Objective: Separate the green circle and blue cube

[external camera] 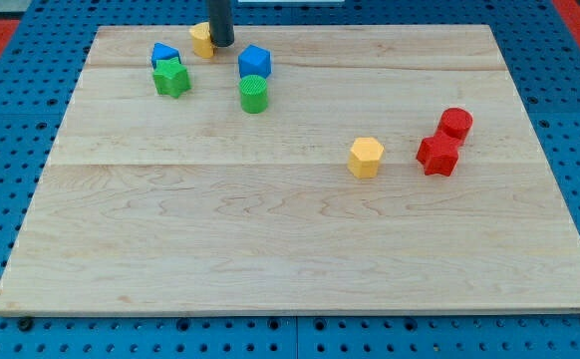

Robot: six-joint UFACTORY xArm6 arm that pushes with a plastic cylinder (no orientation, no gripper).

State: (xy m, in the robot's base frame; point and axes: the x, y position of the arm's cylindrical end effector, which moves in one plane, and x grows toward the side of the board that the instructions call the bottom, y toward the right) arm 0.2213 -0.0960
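Note:
The green circle (254,95) sits near the view's top, left of centre, touching the blue cube (255,62) just above it. My tip (221,43) is at the view's top edge of the board, left of the blue cube and apart from it, right beside a yellow block (202,40) that it partly hides.
A blue block (163,54) and a green star (171,78) sit together at the top left. A yellow hexagon (366,158) lies right of centre. A red star (437,156) and a red circle (455,124) touch at the right. The wooden board (290,249) lies on blue pegboard.

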